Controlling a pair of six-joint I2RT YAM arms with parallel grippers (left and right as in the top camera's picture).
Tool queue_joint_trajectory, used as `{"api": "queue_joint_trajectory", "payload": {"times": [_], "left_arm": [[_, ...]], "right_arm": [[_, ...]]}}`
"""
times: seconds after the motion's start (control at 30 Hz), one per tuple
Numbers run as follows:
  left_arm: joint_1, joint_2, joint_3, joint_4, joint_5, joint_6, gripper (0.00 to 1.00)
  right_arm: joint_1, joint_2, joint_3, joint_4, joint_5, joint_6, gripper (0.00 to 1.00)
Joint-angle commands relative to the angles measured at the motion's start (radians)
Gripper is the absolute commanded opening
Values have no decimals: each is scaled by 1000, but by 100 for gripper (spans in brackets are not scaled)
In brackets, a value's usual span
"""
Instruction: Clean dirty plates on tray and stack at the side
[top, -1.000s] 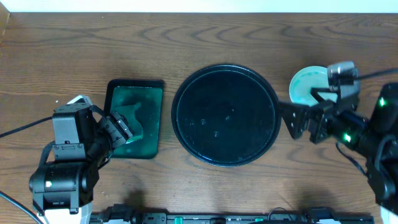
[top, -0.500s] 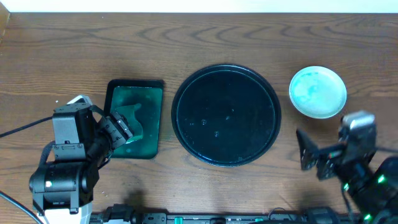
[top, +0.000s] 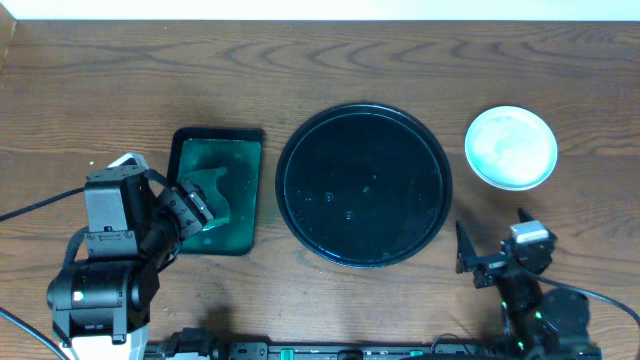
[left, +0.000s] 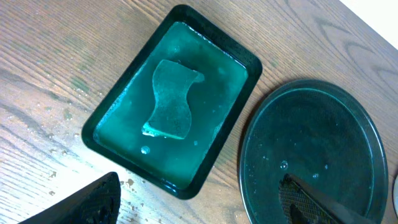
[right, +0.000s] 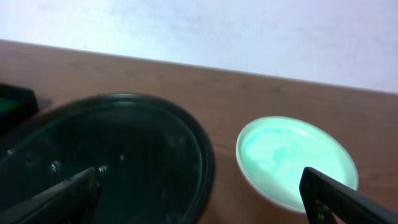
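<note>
A brown wooden table (top: 330, 60) is filling nearly the whole overhead view, its dark wavy grain running along the table's length. Beyond the table's far edge a pale, plain wall (right: 249, 31) is rising, white with a faint bluish cast, blurred in the right wrist view. From overhead it is showing only as a thin light strip along that far edge. At the table's far left corner a tan sliver (top: 5, 40) is peeking in, too small to identify. Soft, even light is falling across the table, casting only faint shadows. In the left wrist view the table's wood is looking paler and glossier, and small water droplets (left: 37, 124) are glinting on it towards the table's left side.
</note>
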Motion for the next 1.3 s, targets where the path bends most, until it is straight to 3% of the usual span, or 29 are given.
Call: {"api": "queue_joint_trajectory", "payload": {"times": [0.0,0.23,1.27], "left_arm": [[5,0,11,-3,-2,6,82],[5,0,11,-3,-2,6,82],[5,-11,10,-3,-2,6,82]], "right_arm": [[12,-16,-70,54,-5,11,99],[12,-15,-230,352,-5,11,99],[13,-15,-226,345,-5,11,99]]}}
